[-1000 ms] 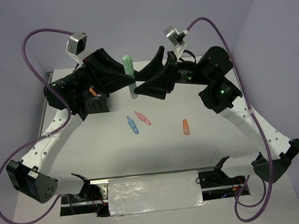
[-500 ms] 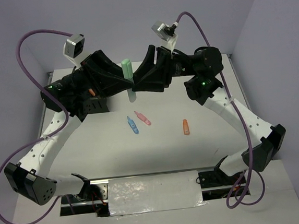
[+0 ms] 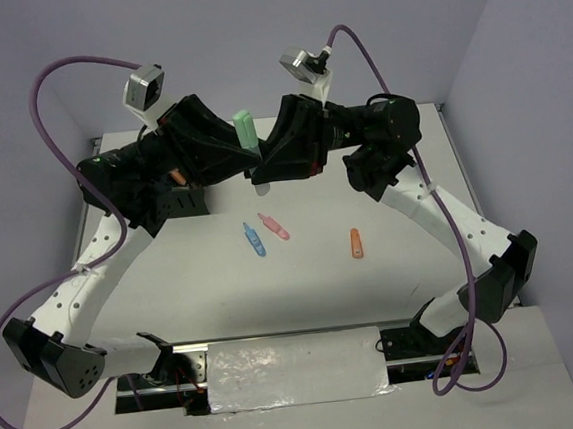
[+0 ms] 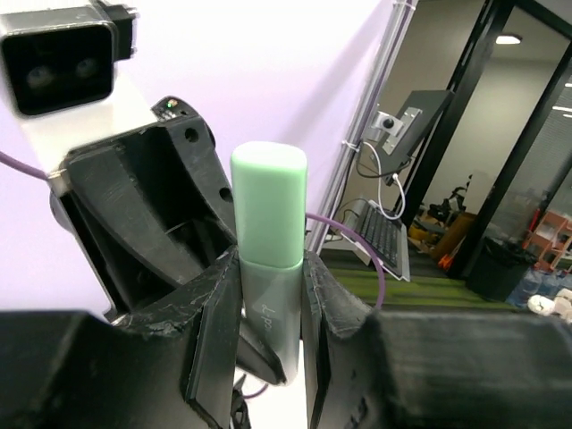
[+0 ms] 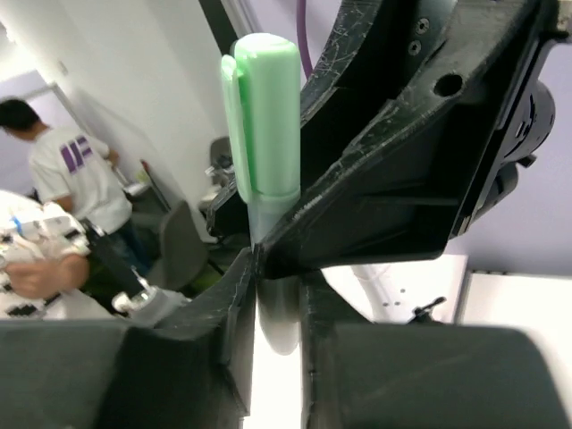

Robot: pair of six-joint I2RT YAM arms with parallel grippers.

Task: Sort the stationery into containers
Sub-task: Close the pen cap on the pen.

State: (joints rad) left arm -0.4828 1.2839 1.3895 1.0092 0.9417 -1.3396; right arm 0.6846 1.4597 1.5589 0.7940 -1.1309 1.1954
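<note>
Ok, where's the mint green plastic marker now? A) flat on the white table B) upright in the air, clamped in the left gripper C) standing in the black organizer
B: the left gripper clamps the mint green plastic marker cap-up, clear of the white table; the right gripper grips its lower end too.

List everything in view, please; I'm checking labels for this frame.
Mint green capped marker: one, mint green, upright between both grippers.
Small blue marker: one, blue, lying mid-table.
Small pink marker: one, pink, right of the blue.
Short orange stub: one, orange, farther right.
Black boxy desk organizer: one, black, far left, partly under the left arm.
White table: one, white, underneath.
Left gripper: one, black, shut on the mint marker.
Right gripper: one, black, shut on it too.
</note>
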